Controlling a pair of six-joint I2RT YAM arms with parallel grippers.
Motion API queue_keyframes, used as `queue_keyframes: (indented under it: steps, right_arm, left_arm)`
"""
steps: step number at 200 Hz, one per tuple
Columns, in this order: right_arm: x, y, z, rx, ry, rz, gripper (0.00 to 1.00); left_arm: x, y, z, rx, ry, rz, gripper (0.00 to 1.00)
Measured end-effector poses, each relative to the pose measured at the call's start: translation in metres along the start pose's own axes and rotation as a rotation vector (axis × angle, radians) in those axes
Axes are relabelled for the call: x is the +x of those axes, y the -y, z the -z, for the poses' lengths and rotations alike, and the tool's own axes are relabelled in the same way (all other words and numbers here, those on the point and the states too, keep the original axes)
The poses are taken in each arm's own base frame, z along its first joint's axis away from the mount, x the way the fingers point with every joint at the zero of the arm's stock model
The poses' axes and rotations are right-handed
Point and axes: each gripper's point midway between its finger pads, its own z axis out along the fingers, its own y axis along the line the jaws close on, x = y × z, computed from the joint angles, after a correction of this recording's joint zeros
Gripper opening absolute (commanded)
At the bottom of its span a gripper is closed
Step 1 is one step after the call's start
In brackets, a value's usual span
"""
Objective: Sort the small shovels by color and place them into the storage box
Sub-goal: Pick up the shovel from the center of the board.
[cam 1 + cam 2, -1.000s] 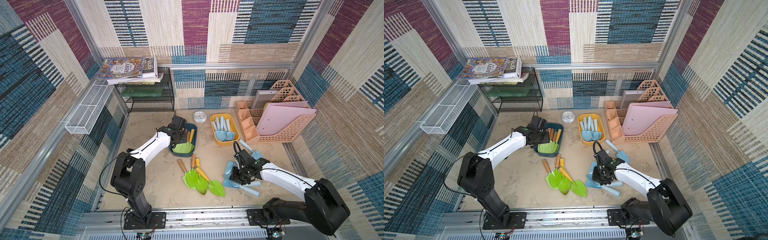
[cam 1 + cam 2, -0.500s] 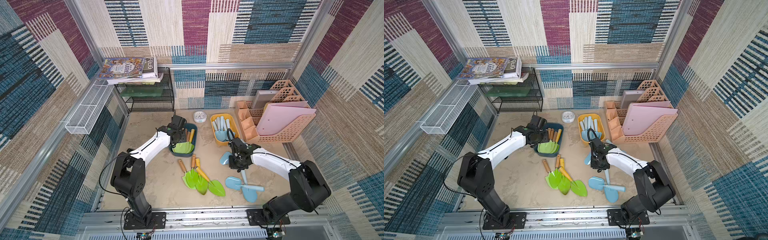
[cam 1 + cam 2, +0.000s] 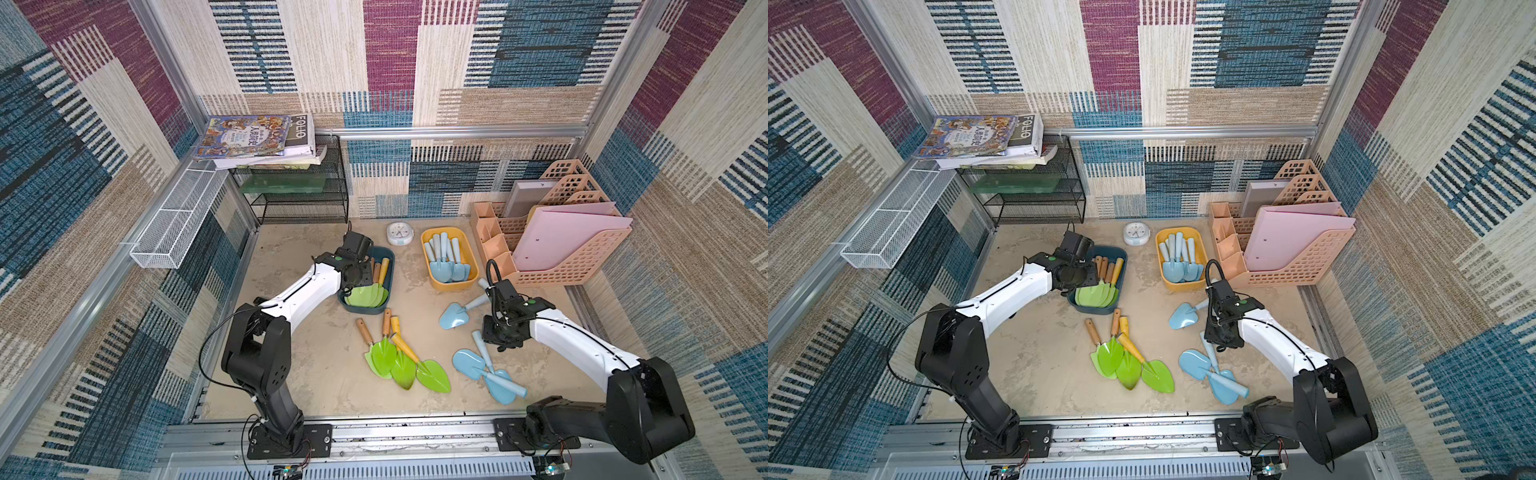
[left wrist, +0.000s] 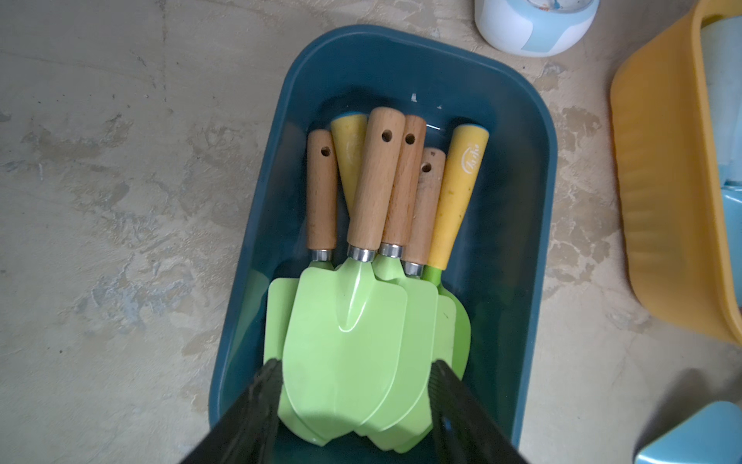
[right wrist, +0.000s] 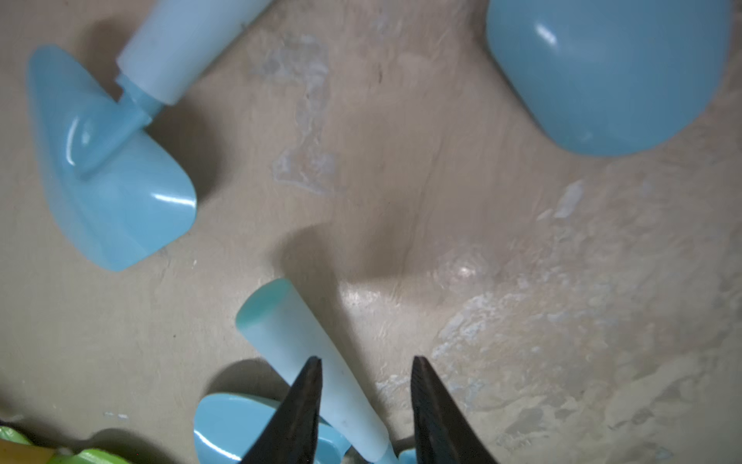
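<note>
You're past halfway, I'd judge. Six lime-green-bladed shovels with wood or yellow handles (image 4: 349, 329) lie stacked in the dark teal plastic bin (image 4: 510, 193) right under the left gripper (image 4: 355, 363). About five pale blue plastic shovels (image 3: 446, 266) lie in the yellow-orange plastic bin (image 3: 454, 285) out ahead of the right gripper (image 5: 366, 358). Still to sort: three or so loose green shovels (image 3: 401, 365) fanned on the beige tabletop (image 3: 316, 374) between the two grippers. Plus four blue ones: a lone blue shovel (image 3: 455, 316) just beside the right gripper on its bin side, another partly hidden behind the gripper, and a crossed blue pair (image 3: 478, 368) under it, trailing back toward its arm's base. The left gripper's jaws stand about half spread, flanking the stacked green blades inside the bin; you can't tell whether they pinch the stack or only bracket it. The right gripper's jaws are apart and hold nothing; the pale blue handle (image 5: 289, 329) of one of the crossed pair runs under one fingertip into the gap, unclamped. Versus earlier: the left arm sits the same throughout. The right gripper was low in the blue cluster a second back, reached nearer the yellow-orange bin half a second back, and is now pulled back over that handle.
</note>
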Motion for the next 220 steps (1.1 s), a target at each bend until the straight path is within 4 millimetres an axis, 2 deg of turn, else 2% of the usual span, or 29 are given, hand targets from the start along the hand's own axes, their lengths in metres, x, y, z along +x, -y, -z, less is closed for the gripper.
queue_keyframes:
  steps: [46,126,198,220]
  right_arm:
    - [0.020,-0.010,-0.006,-0.062,-0.042,0.022,0.40]
    - [0.029,-0.038,-0.003,-0.109,-0.044,0.117,0.40]
    - [0.029,-0.030,-0.022,-0.015,-0.065,0.142,0.39]
    - [0.028,-0.029,-0.028,0.001,-0.073,0.153,0.34]
  left_arm:
    - [0.001,0.000,-0.001,-0.001,-0.004,0.000,0.60]
    - [0.003,0.003,-0.002,0.015,-0.014,0.011,0.60]
    - [0.003,0.003,-0.002,0.017,-0.016,0.014,0.60]
    - [0.003,0.003,-0.002,0.017,-0.016,0.014,0.60]
